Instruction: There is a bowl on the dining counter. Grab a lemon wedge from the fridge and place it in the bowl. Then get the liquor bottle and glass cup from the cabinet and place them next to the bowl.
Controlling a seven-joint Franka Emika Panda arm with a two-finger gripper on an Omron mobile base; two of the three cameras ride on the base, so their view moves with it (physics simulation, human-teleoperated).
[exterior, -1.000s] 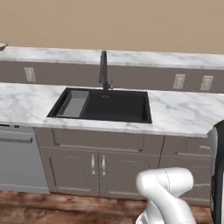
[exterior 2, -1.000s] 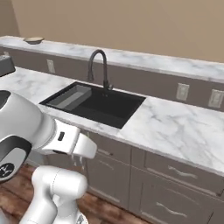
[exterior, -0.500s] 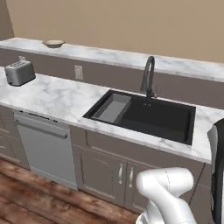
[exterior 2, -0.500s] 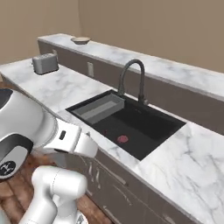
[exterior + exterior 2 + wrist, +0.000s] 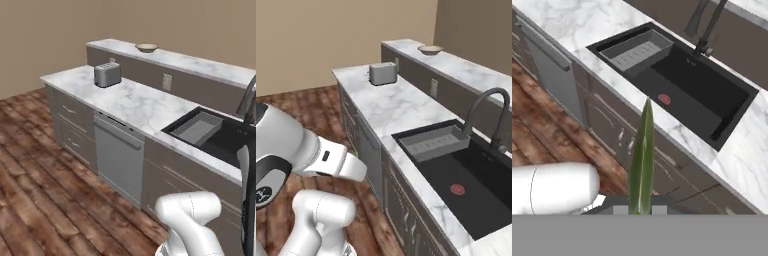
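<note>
A thin green lemon wedge (image 5: pixel 643 155) stands edge-on between the pressed-together tips of the robot's end effector (image 5: pixel 641 207), pinched there so it can be carried across the kitchen. Below the hand lie a black sink (image 5: pixel 684 85) with a grey rack (image 5: pixel 636 49) at one end and a dark curved tap (image 5: pixel 709 25) behind it. The bowl (image 5: pixel 146 48) meant to receive the wedge sits well away, near the far end of the raised marble worktop (image 5: pixel 200 62), a step above the lower worktop (image 5: pixel 135 100) where a silver toaster (image 5: pixel 107 75) stands. A dishwasher front (image 5: pixel 119 162) faces the wooden floor (image 5: pixel 45 190). Judging by the gap between wedge and bowl, the delivery is under way but not close; the bottle and glass would come afterward.
</note>
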